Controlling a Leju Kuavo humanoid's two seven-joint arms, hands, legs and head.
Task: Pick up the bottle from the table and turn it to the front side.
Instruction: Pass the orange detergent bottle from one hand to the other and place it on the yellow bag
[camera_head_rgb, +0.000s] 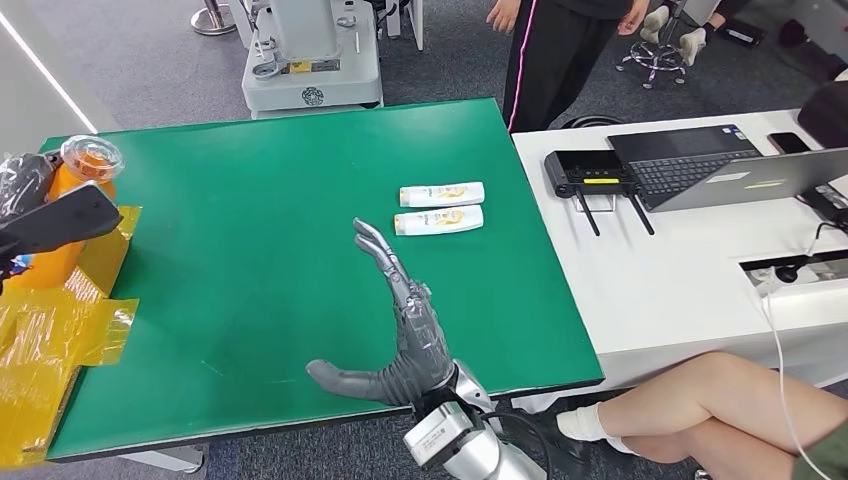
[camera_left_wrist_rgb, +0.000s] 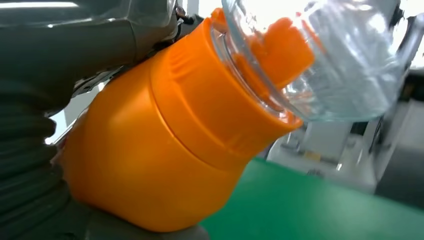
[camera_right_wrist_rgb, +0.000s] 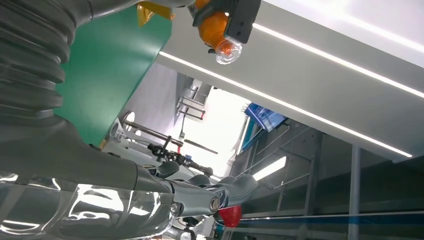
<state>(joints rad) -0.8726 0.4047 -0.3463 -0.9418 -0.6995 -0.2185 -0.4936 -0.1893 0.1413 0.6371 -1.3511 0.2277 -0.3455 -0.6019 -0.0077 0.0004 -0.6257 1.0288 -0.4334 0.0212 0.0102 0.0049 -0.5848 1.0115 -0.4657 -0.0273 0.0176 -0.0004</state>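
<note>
**Left hand holds the orange bottle, right hand is spread flat over the green counter**

The orange bottle (camera_head_rgb: 75, 195) is at the far left edge of the green counter (camera_head_rgb: 250, 250). It is up off the counter, in the grip of the left hand (camera_head_rgb: 45, 215). In the left wrist view the bottle (camera_left_wrist_rgb: 160, 145) looks very big and close. It has a fat orange body, an orange collar and a clear plastic cap (camera_left_wrist_rgb: 325, 55) on top. It is tilted, with the cap end pointing away from the wrist. The grey cover and thumb of the left hand (camera_left_wrist_rgb: 35, 170) press against the bottle's side.

Under the bottle, on the left side of the counter, lies crinkly yellow wrapping (camera_head_rgb: 50, 340).

The right hand (camera_head_rgb: 400, 320) holds nothing. Its fingers are straight and apart, pointing toward the far side of the counter, and its thumb sticks out to the left. It is over the near middle part of the counter. In the right wrist view the hand (camera_right_wrist_rgb: 165, 195) is also stretched out with nothing in it, and the orange bottle (camera_right_wrist_rgb: 217, 27) shows small and far away.

Two white bottles with yellow labels (camera_head_rgb: 440, 207) lie flat, side by side, just past the right hand's fingertips. The hand is not touching them.

To the right stands a white desk (camera_head_rgb: 680, 270) with a laptop (camera_head_rgb: 720, 165) and a black box with two antennas (camera_head_rgb: 592, 175). A person in dark trousers (camera_head_rgb: 555, 55) stands behind the counter. Another person's bare legs (camera_head_rgb: 700, 400) show at the lower right.
</note>
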